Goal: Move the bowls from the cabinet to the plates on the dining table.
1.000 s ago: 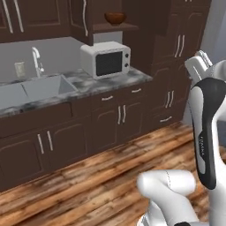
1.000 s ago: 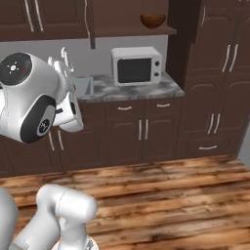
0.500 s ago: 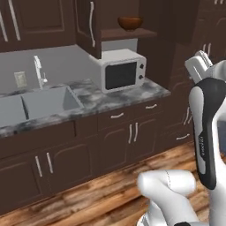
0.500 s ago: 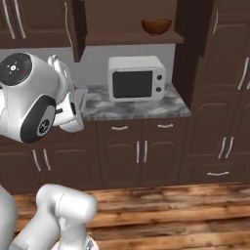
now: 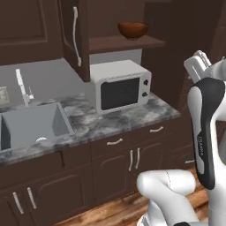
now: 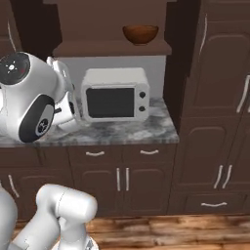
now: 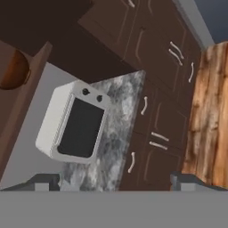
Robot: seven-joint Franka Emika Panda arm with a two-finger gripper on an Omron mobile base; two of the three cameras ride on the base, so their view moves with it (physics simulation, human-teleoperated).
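Working left to right, a steel sink (image 5: 35,126) is sitting in the grey marble counter (image 5: 123,117), then a white microwave (image 5: 120,86), and above it a glossy reddish-brown wooden bowl (image 5: 133,30) is resting on the dark brown cabinet's open shelf (image 5: 126,43). The two-finger gripper (image 7: 115,180) is standing wide open and empty. The bowl is lying above and ahead of it, past the microwave, so the reach probably needs to go up and forward.

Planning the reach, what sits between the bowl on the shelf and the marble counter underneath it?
The white microwave stands on the counter directly below the shelf holding the bowl, clearest in the right base view.
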